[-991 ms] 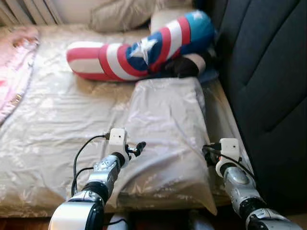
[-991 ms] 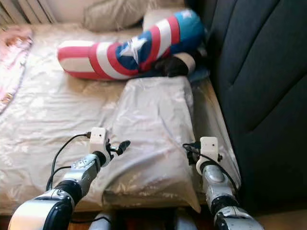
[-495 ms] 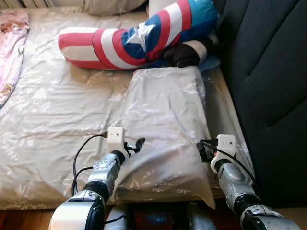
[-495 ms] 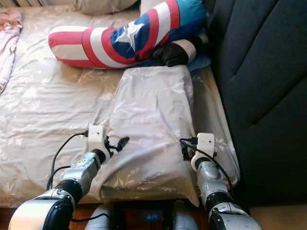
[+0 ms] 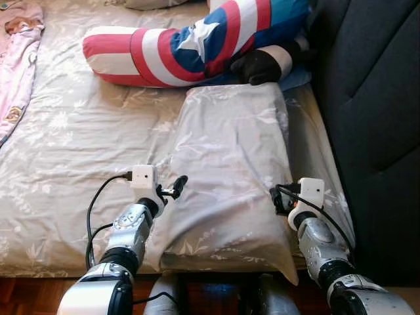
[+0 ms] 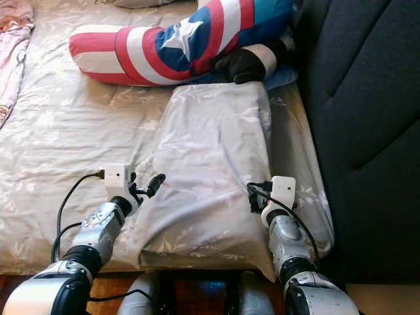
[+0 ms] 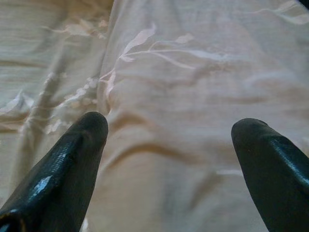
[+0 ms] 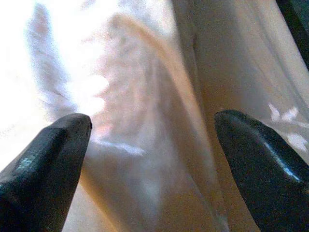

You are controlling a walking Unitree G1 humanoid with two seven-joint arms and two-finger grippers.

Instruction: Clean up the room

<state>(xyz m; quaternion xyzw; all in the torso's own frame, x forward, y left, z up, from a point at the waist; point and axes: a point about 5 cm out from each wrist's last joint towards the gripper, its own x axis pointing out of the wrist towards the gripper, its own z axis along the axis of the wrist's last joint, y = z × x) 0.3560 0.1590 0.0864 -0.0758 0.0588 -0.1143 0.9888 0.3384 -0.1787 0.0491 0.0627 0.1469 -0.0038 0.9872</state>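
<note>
A grey floral pillow lies at the near right of the bed, reaching to its front edge. My left gripper is at the pillow's left side, low over the fabric. It is open, and the pillow cloth shows between its fingers. My right gripper is against the pillow's right side, also open, with its fingers spread over the cloth. A long red, white and blue striped cushion with a white star lies across the bed behind the pillow.
A dark padded headboard runs along the right side of the bed. A black soft thing rests against the striped cushion's right end. A pink garment lies at the far left. Wooden floor shows below the mattress edge.
The camera has tilted down and come closer, so the bed sits higher in view. My left gripper has moved slightly left along the pillow's edge. Both stay open.
</note>
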